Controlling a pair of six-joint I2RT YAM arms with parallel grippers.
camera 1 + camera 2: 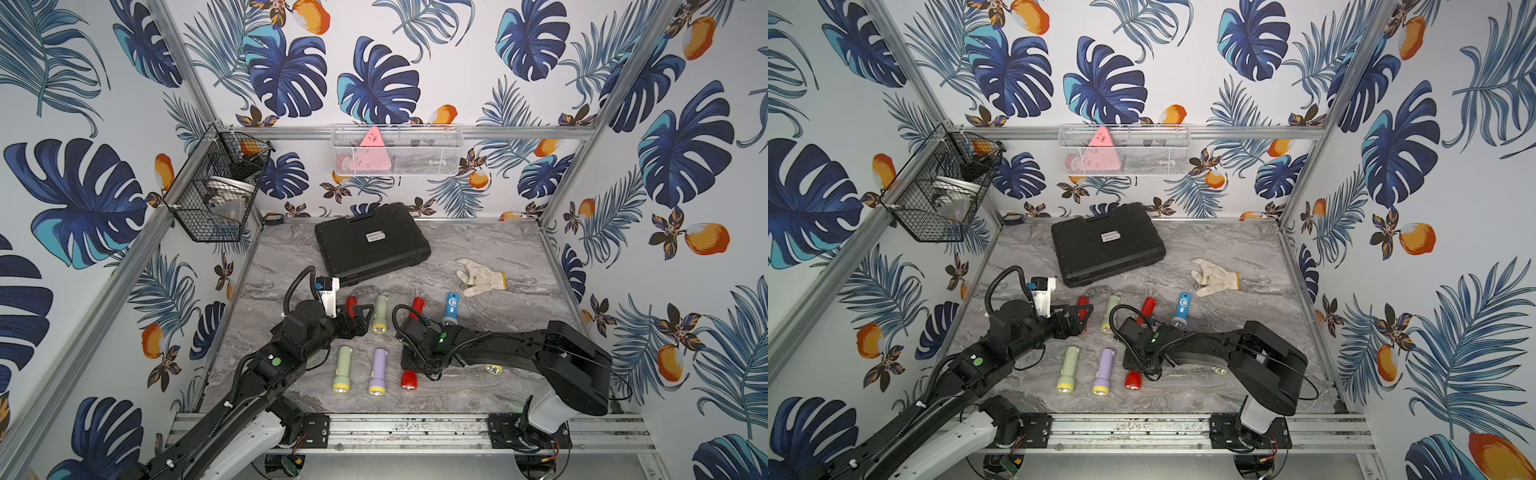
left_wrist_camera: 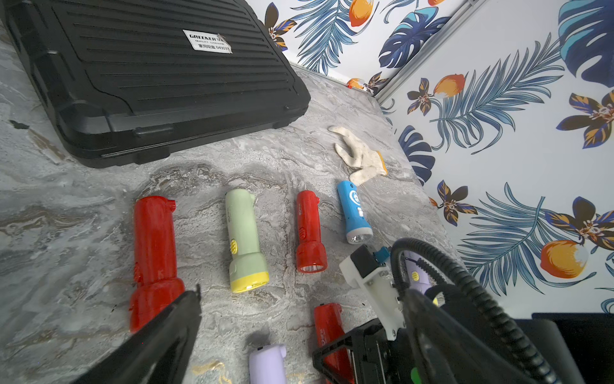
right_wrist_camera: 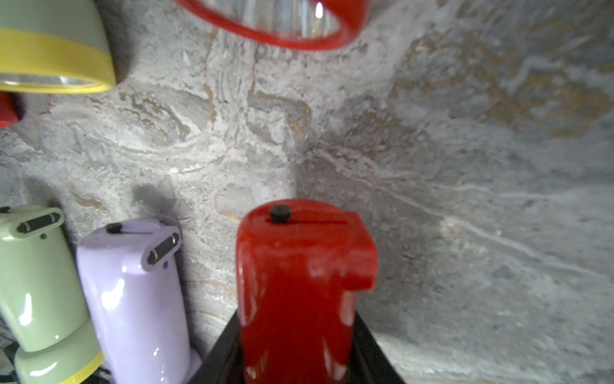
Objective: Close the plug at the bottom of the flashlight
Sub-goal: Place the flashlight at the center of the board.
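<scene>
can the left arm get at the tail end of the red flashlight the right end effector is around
Probably yes. The red flashlight sticks its tail out past the right end effector over bare table, and the left wrist view sees it unobstructed. The open left end effector hovers close by, over a second red flashlight.

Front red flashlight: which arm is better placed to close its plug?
Probably left: the left pincer is open and free nearby, while the right pincer is around the red flashlight.
</scene>
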